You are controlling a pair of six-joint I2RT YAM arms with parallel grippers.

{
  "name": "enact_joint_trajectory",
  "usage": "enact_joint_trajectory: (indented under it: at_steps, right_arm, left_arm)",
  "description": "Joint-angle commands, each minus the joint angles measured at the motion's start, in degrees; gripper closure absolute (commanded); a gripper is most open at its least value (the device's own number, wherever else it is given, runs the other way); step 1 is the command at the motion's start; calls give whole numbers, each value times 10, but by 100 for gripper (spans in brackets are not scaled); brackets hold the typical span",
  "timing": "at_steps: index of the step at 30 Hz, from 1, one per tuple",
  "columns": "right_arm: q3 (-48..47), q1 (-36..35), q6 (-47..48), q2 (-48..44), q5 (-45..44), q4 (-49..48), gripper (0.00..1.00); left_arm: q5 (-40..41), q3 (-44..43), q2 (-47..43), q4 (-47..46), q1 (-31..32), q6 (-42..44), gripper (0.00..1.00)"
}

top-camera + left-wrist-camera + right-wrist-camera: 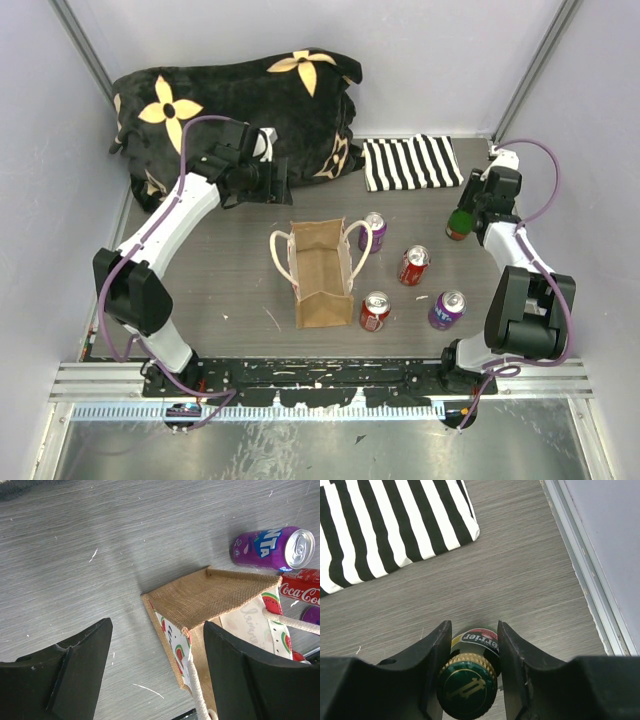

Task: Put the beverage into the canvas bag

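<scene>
The right gripper (474, 630) pinches the upright green bottle (468, 687) near its cap, by the striped cloth (385, 525). The left gripper (157, 625) hangs spread above the canvas bag (320, 270) at mid-table.

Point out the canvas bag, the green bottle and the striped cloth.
canvas bag (322, 285), top external view, on its tan burlap wall.
green bottle (468, 689), right wrist view, on its green cap.
striped cloth (410, 162), top external view, on its middle stripes.
</scene>
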State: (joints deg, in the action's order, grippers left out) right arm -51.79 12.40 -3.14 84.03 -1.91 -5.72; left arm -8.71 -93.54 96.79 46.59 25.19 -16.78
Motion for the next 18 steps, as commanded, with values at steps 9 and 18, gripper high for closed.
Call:
enact_joint_trajectory:
  at_steps: [9,18]
  right_arm:
    - [-149,-41,-4,-32,-16,64,99]
    - [-230,-87,-11,-23,-18,108,99]
  left_arm:
    - [-15,29,-34,-14,-20,-7,20]
    - [-14,35,-43,-16,-25,-8,20]
